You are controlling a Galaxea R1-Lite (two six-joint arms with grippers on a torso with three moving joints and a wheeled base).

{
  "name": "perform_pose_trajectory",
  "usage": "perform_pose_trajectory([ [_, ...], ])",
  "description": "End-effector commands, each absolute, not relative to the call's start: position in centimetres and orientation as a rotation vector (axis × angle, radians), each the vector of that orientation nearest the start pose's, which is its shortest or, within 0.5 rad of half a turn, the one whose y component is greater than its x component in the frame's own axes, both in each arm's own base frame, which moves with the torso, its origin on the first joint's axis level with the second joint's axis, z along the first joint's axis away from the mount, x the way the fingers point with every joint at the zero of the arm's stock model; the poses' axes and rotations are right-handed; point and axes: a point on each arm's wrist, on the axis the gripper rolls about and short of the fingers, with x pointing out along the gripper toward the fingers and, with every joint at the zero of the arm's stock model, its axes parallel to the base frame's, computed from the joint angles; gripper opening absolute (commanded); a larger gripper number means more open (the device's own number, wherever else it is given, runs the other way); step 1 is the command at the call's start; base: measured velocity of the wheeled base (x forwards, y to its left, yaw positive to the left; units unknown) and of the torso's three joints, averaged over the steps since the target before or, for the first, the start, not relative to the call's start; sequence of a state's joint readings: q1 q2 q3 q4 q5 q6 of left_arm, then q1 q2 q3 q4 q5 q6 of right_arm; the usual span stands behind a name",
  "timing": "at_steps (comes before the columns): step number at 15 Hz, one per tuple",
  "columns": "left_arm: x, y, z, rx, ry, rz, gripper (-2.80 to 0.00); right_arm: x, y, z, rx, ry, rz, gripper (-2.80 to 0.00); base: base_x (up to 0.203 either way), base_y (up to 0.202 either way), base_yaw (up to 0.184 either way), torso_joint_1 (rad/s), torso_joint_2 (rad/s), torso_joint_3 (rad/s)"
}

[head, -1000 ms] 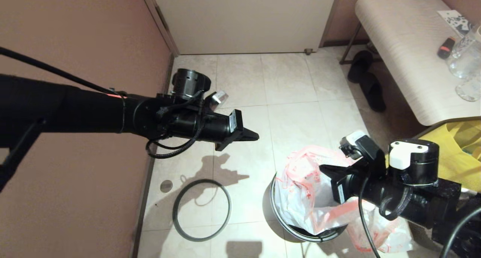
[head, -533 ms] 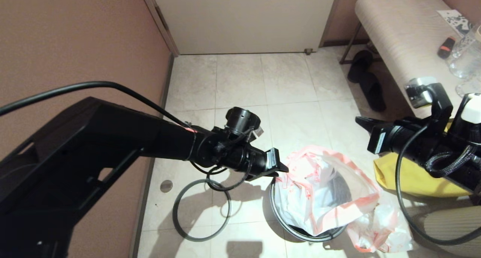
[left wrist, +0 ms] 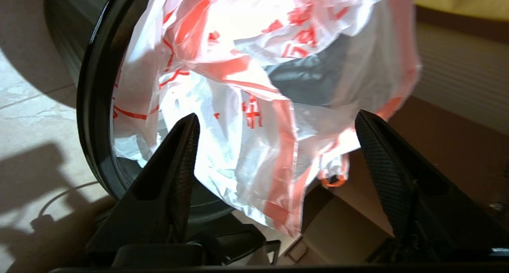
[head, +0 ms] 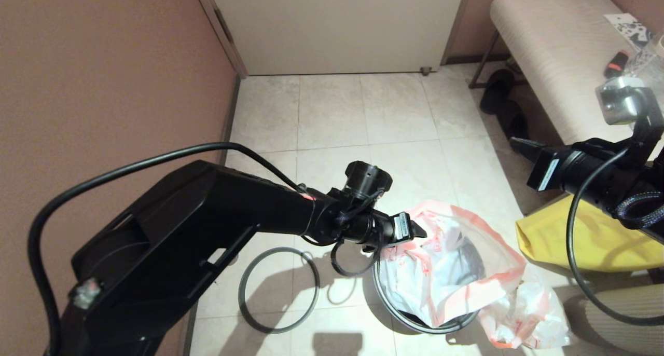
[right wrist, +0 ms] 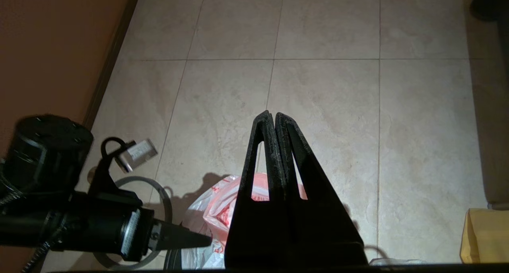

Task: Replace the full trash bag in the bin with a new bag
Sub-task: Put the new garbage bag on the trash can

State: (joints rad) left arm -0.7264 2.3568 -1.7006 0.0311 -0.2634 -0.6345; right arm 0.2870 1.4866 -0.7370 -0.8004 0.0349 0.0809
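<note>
Left gripper point(left wrist: 274, 121): over the last second it swung in from well left of the bin point(head: 386, 288) and dropped to the bin's left rim; its fingers, pressed together a second ago, now stand wide apart with nothing between them.
Right gripper point(right wrist: 274, 119): it has let go of the new bag point(head: 446, 273) and pulled back up to the right, above the yellow cloth tote point(head: 576, 239); its fingers are pressed together and empty.
Meaning for the task: a handover of sides, I judge; the left arm is about to take the hem on its side and spread it over the rim.
New bag: sits half in the bin, its pink hem slumped and puffed rather than stretched over the rim (so lining is not yet done). In the left wrist view the crumpled film lies just ahead of the spread fingers, not touching them.
Full trash bag point(head: 524, 317): on the floor, against the bin's right side.
Grey hoop rim point(head: 278, 290): flat on the tiles, left of the bin, not yet fitted.
</note>
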Motion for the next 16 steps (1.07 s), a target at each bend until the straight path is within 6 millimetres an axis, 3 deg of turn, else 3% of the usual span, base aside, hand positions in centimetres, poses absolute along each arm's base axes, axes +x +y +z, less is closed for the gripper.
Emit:
perform_pose_trajectory([
  [1, 35.6, -33.1, 7.5, -0.367, 1.003, -0.67, 0.0, 24.3, 6.8, 24.7, 0.092, -0.065, 0.31, -2.8, 0.0, 0.0, 0.0, 0.0, 0.0, 0.0],
  [5, 36.0, -33.3, 6.9, -0.338, 1.0, -0.632, 0.0, 24.1, 5.8, 25.6, 0.118, -0.095, 0.305, -2.8, 0.0, 0.0, 0.0, 0.0, 0.0, 0.0],
  [10, 38.0, -35.0, 5.2, -0.324, 0.92, -0.583, 0.0, 23.7, 5.1, 26.1, 0.143, -0.11, 0.317, -2.8, 0.0, 0.0, 0.0, 0.0, 0.0, 0.0],
  [14, 38.0, -35.4, 4.3, -0.293, 0.882, -0.549, 0.0, 23.3, 5.0, 26.4, 0.145, -0.106, 0.326, -2.8, 0.0, 0.0, 0.0, 0.0, 0.0, 0.0],
  [15, 38.0, -35.6, 4.2, -0.283, 0.865, -0.56, -2.8, 23.2, 5.1, 26.4, 0.149, -0.104, 0.328, -2.8, 0.0, 0.0, 0.0, 0.0, 0.0, 0.0],
  [16, 38.0, -35.8, 3.8, -0.262, 0.856, -0.558, -2.8, 23.2, 5.1, 26.4, 0.15, -0.104, 0.329, -2.8, 0.0, 0.0, 0.0, 0.0, 0.0, 0.0],
])
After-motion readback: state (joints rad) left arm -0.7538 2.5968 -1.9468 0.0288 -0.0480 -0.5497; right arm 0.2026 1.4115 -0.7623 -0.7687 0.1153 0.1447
